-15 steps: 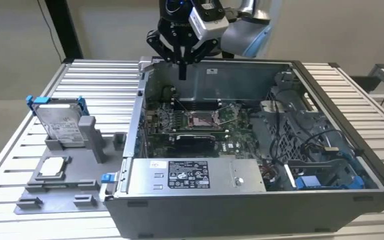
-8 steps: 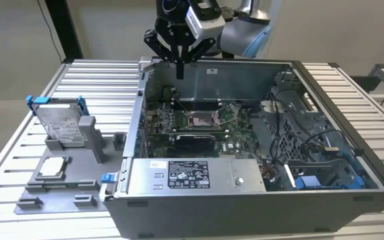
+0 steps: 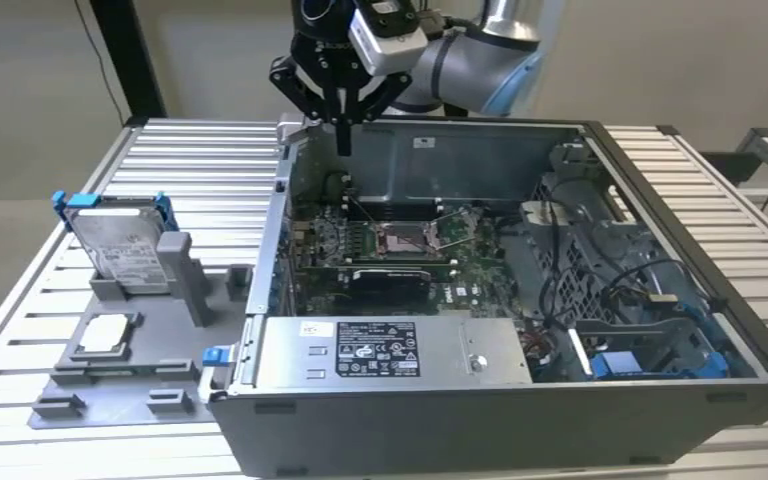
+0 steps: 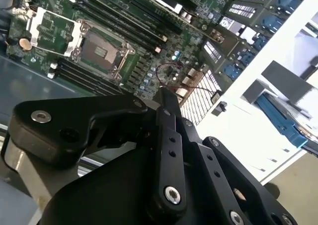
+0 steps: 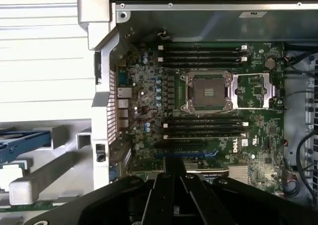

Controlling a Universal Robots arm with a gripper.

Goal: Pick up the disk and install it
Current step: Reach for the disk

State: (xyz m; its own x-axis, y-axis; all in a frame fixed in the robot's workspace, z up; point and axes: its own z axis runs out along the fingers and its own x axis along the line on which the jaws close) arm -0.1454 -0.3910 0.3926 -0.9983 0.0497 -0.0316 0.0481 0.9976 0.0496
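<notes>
Currently: approach step, disk [image 3: 124, 248] not yet picked up.
Gripper [image 3: 344, 140], closed and empty, hangs at upper centre over the computer case [image 3: 478, 165]; disk stands upright in a grey holder [image 3: 197, 290] at frame left, well apart. Reaching it likely calls for opened fingers.

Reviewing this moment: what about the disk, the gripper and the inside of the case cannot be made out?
1) Disk: in the exterior view, its lower part is hidden by the grey holder it stands in.
2) Motherboard: in both wrist views, the gripper covers part of it.
3) Bay with blue parts: in both wrist views, it is out of frame.
</notes>
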